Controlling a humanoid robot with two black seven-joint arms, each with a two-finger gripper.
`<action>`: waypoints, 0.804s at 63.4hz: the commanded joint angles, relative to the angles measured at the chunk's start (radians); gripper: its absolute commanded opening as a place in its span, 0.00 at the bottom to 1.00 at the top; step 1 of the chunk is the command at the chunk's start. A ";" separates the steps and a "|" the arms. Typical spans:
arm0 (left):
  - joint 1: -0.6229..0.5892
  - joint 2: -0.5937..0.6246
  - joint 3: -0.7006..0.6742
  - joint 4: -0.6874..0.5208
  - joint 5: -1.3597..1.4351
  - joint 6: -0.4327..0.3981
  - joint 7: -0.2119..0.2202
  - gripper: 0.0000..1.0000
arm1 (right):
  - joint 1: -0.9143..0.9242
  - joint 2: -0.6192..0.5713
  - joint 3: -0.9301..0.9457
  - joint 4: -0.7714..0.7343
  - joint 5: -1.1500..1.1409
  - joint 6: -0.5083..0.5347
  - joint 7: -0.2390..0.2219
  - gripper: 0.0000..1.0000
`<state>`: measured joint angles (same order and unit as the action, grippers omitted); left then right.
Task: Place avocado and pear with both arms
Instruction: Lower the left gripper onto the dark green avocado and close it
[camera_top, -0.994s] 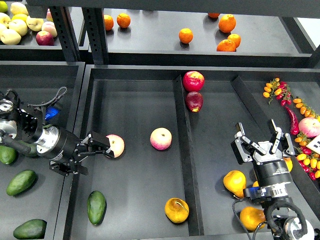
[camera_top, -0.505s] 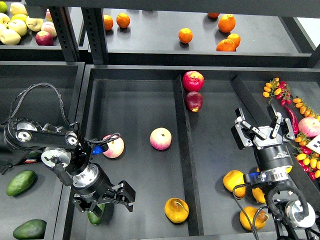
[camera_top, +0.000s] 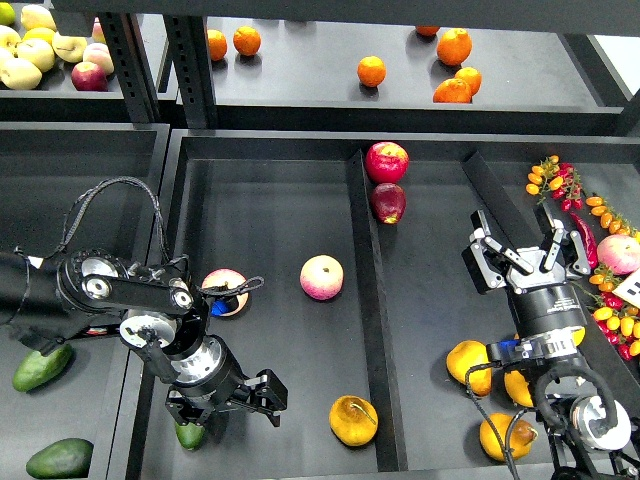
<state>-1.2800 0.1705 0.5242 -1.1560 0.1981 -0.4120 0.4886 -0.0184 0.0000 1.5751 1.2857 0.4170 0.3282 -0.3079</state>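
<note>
five pears (camera_top: 353, 420), three avocados, two pink-cream fruits, both grippers empty.

My left gripper (camera_top: 262, 398) has swung from up by the pink fruit (camera_top: 226, 291) down and to the right, so the avocado (camera_top: 190, 434) now pokes out just below and left of its fingers instead of lying in the open. My right gripper (camera_top: 527, 250) crept slightly up the bin.

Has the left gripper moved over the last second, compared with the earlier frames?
Yes. The left gripper has swung from beside the pink-cream fruit down toward the near edge, now above the avocado, closer to the pear.
</note>
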 joint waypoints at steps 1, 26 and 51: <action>-0.001 -0.008 0.020 0.019 0.003 0.006 0.000 0.99 | -0.002 0.000 0.000 0.000 0.000 0.000 0.000 1.00; -0.036 -0.003 0.111 0.113 -0.006 -0.004 0.000 0.99 | -0.002 0.000 0.000 0.000 0.009 0.002 0.001 1.00; 0.034 -0.009 0.125 0.167 -0.005 -0.004 0.000 0.99 | -0.002 0.000 0.002 0.000 0.016 0.002 0.001 1.00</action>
<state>-1.2623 0.1632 0.6497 -1.0100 0.1917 -0.4162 0.4887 -0.0200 0.0000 1.5770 1.2854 0.4325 0.3299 -0.3064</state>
